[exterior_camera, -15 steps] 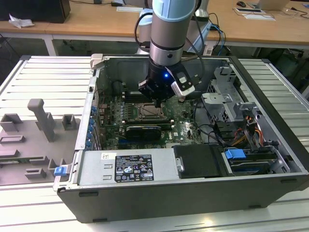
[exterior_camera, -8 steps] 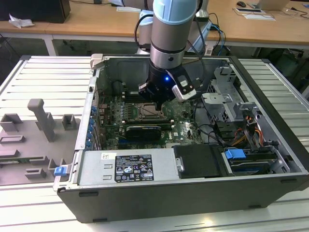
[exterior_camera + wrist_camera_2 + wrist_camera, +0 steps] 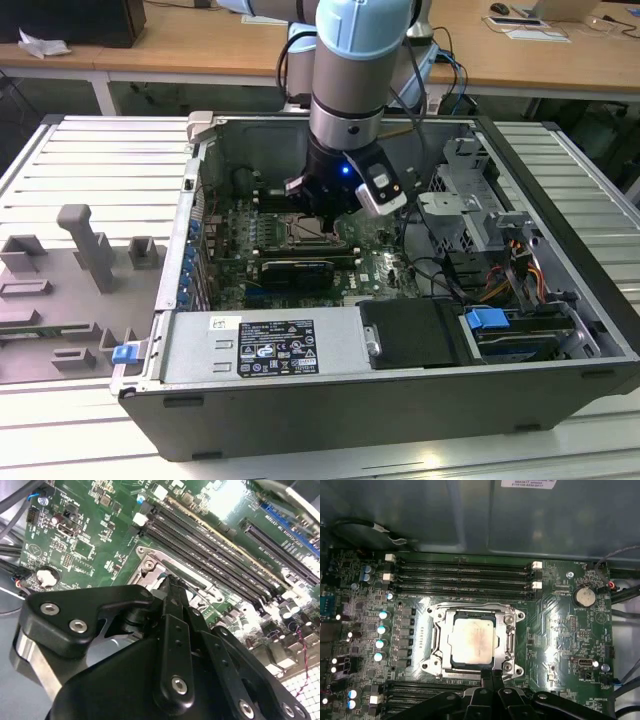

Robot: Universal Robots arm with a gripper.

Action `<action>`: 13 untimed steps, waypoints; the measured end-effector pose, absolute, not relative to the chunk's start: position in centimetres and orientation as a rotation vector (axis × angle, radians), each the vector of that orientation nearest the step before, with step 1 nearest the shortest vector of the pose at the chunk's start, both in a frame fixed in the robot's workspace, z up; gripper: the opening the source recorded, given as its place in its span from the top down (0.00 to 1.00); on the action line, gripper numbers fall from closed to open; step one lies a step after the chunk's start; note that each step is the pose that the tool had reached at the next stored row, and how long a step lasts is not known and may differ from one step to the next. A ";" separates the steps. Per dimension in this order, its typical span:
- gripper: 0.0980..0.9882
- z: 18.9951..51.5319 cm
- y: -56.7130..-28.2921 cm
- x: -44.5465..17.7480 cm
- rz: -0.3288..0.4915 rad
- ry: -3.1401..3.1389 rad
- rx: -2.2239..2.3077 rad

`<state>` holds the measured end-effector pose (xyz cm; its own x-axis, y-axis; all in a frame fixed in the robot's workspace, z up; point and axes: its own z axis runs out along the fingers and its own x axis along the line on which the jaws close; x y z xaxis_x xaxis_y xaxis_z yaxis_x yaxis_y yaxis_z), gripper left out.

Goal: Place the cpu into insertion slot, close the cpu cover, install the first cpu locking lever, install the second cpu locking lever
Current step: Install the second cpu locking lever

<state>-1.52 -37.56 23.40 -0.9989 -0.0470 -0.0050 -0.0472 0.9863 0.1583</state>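
At the centre of the first wrist view you see the cpu (image 3: 471,642) seated in the insertion slot (image 3: 440,630), the cpu cover (image 3: 509,635) lowered around it. The tool (image 3: 491,677), fingertips together, touches the cover's near edge; whether the levers are latched cannot be told.

The black gripper (image 3: 172,587) fills the foreground, its slim fingers drawn together to a narrow tip that meets the silver metal rim of the insertion slot (image 3: 150,567). Long black memory slots (image 3: 215,555) run from the socket's twelve o'clock toward four o'clock across the green motherboard (image 3: 90,535). A round coin battery (image 3: 44,576) sits at the socket's nine o'clock.
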 end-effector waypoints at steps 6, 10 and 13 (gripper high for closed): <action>0.99 23.4 -38.6 -3.0 0.263 3.128 -0.076; 0.99 23.0 -38.7 -4.6 0.271 3.128 -0.078; 0.99 22.5 -38.7 -4.8 0.279 3.127 -0.081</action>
<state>-4.83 -38.70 22.46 -0.9987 -0.0511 -0.0059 -0.0513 0.9829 0.1771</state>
